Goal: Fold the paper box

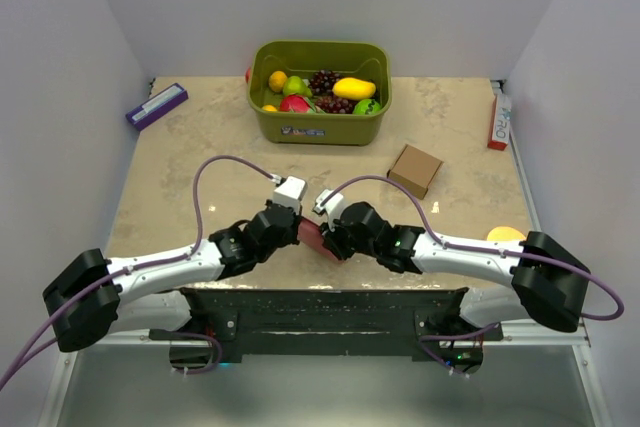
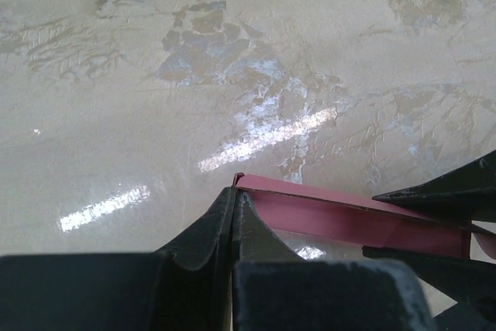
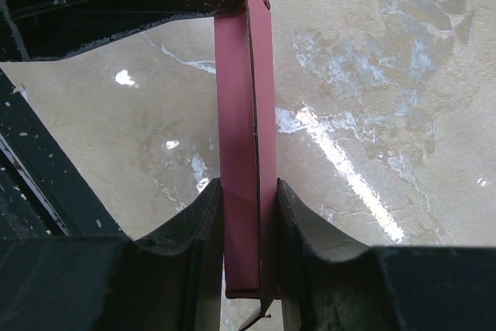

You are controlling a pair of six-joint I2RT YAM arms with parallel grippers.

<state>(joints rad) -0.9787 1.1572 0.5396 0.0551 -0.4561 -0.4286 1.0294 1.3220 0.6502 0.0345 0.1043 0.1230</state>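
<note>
The paper box point(image 1: 312, 238) is a small pink-red card piece held above the table between both grippers near the front middle. In the right wrist view it is a slim pink strip point(image 3: 246, 129) running away from the camera, pinched between my right gripper's point(image 3: 248, 199) fingers. In the left wrist view the pink card point(image 2: 349, 215) stretches rightward from my left gripper point(image 2: 235, 195), whose fingertips are pressed together on its near corner. My left gripper point(image 1: 290, 229) and my right gripper point(image 1: 330, 239) face each other, almost touching.
A green bin point(image 1: 320, 92) of toy fruit stands at the back centre. A small brown cardboard box point(image 1: 414, 170) lies right of centre. A purple box point(image 1: 156, 105) is at the back left, a red-white box point(image 1: 498, 119) at the right edge, an orange object point(image 1: 505, 235) by the right arm.
</note>
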